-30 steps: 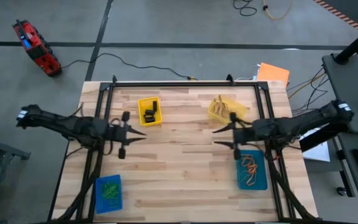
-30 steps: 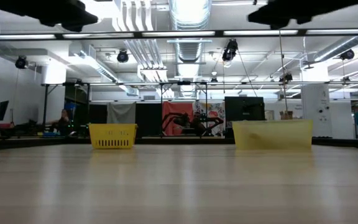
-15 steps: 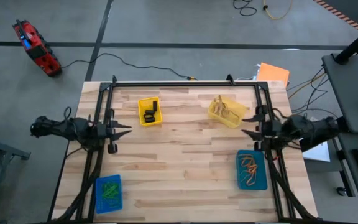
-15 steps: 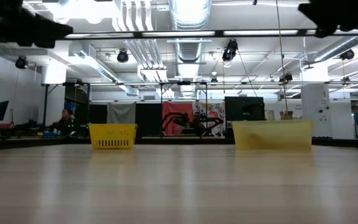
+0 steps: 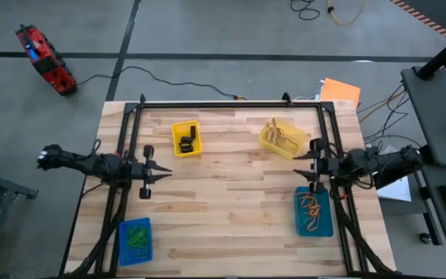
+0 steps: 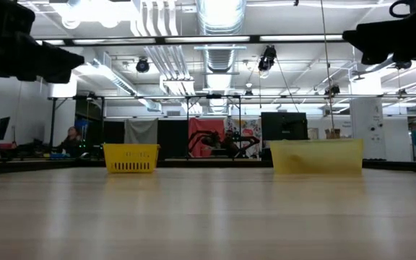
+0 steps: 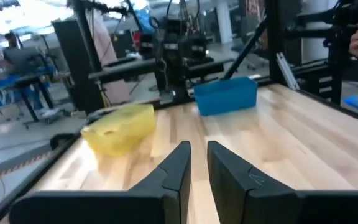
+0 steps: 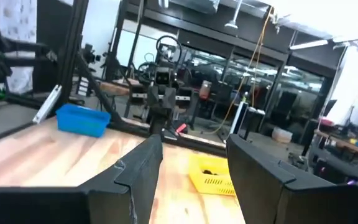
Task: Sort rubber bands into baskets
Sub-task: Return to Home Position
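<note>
- High view shows no loose rubber bands on the bare wood of the table (image 5: 231,194). As far as can be seen, every band lies in a basket, so the sorting looks done.
- Black bands (image 5: 186,142) sit in the yellow basket (image 5: 174,132) toward the table's back-left. Tan bands (image 5: 279,132) lie in the pale yellow basket (image 5: 266,142) toward its back-right.
- Green bands (image 5: 137,236) lie in the blue basket (image 5: 122,248) at the table's front-left corner. Orange bands (image 5: 310,205) lie in the teal basket (image 5: 330,225) by its front-right edge.
- The left claw (image 5: 163,172) hangs over the table's left side, its fingers only a slit apart and holding nothing.
- The right claw (image 5: 302,167) hangs over the table's right side, between the pale yellow basket and the teal basket, with its fingers well apart and empty.
- What is left appears to be only parking both arms clear of the table. Whether a thin stray band hides under an arm cannot be told.
- Judging from above, nothing on the table blocks the arms — the black frame rails (image 5: 132,128) along the table's sides run under both arms and would be the one thing to clear.
- Off the table lie an orange sheet (image 5: 340,91) beyond its back-right corner, and a red device (image 5: 46,58) and a black cable (image 5: 169,80) on the floor beyond its back-left.
- In the low view, a person (image 6: 71,139) sits far beyond the table's back edge.
</note>
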`<state>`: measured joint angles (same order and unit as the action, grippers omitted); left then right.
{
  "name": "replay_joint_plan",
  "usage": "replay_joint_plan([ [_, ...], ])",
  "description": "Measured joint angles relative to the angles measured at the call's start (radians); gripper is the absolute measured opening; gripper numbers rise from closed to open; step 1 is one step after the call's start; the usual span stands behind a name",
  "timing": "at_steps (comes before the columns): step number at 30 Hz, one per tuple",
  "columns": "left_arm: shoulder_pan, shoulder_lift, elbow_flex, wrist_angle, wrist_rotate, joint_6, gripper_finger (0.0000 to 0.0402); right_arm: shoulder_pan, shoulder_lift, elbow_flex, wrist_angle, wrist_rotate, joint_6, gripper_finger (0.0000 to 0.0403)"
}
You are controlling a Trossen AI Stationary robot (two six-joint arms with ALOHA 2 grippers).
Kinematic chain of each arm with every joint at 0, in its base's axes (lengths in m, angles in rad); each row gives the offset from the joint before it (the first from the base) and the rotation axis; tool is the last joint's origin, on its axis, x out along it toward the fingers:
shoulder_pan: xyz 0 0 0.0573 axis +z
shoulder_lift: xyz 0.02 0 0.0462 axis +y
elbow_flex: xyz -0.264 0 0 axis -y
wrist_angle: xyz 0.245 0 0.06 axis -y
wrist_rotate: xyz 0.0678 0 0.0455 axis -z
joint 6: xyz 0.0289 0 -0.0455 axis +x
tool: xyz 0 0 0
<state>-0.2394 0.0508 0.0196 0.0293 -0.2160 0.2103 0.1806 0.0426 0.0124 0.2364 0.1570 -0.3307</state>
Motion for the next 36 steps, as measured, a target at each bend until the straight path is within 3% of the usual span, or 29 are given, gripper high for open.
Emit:
replay_joint_plan([
  [13, 0.000, 0.094, 0.000, 0.001, -0.004, -0.018, 0.0039, 0.000, 0.005, 0.000, -0.070, 0.001, 0.314, 0.0176],
  [36, 0.000, 0.151, -0.001, 0.001, -0.006, -0.018, 0.0039, 0.000, 0.005, 0.000, -0.069, 0.001, 0.331, 0.0176],
])
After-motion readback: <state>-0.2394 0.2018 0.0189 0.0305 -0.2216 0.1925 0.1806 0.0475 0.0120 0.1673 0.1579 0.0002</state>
